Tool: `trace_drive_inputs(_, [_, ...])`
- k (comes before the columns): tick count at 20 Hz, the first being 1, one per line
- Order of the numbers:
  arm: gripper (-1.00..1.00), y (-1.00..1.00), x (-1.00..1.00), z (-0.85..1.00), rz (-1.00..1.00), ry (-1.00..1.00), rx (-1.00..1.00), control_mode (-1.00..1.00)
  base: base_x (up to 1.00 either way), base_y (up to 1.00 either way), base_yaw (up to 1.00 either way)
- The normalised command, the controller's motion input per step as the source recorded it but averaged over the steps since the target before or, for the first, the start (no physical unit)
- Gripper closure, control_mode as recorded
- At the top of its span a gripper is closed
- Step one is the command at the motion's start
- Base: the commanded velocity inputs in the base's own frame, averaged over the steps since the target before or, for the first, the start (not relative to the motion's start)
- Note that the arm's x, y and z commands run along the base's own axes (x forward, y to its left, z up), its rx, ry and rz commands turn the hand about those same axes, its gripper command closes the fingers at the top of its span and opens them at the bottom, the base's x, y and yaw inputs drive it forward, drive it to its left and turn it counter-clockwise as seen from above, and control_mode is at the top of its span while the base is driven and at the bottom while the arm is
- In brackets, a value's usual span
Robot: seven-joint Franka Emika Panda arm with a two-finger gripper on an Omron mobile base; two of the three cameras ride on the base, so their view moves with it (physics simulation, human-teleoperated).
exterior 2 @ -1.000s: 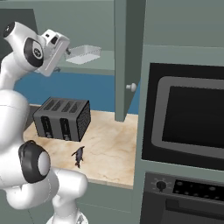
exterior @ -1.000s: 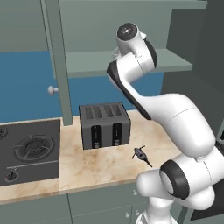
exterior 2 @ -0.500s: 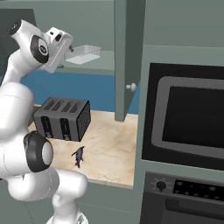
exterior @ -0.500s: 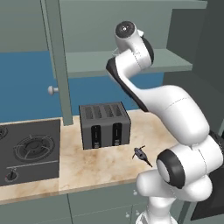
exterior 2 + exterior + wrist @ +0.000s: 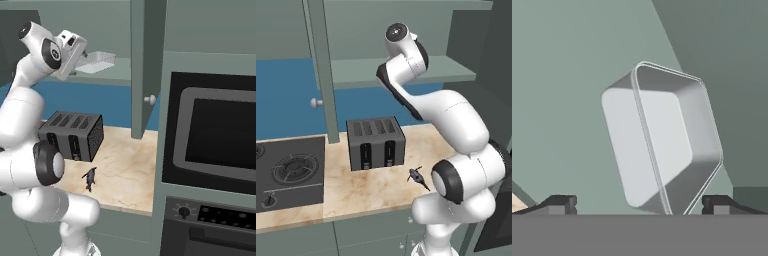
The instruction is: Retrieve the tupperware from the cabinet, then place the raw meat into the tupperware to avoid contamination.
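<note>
Spread fingers [image 5: 639, 204] flank the tupperware [image 5: 662, 140] on the cabinet [image 5: 145, 60] shelf, above the toaster [image 5: 375, 143].

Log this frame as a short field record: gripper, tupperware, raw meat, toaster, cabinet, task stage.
gripper: raised to the shelf, jaws spread to either side of the tupperware, not closed on it
tupperware: pale, empty, on the cabinet shelf
raw meat: on the counter, right of the toaster, apart from it
toaster: dark, four slots, on the counter
cabinet: doors open
task stage: tupperware not yet grasped
</note>
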Motion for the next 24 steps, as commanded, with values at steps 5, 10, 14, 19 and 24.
trace_drive_inputs(5, [-1.0,-0.05,0.24,0.0,0.0,0.0,0.0,-1.0,0.0,0.0,0.0])
trace_drive_inputs(10, [-1.0,-0.06,0.17,-0.07,0.0,0.0,0.0,-1.0,0.0,0.0,0.0])
trace_drive_inputs(14, [-1.0,-0.04,0.24,-0.1,0.0,0.0,0.0,-1.0,0.0,0.0,0.0])
trace_drive_inputs(19, [-1.0,0.0,0.08,-0.15,0.0,0.01,0.0,-1.0,0.0,0.0,0.0])
trace_drive_inputs(24, [-1.0,0.0,0.02,-0.25,0.0,0.06,0.0,-1.0,0.0,0.0,0.0])
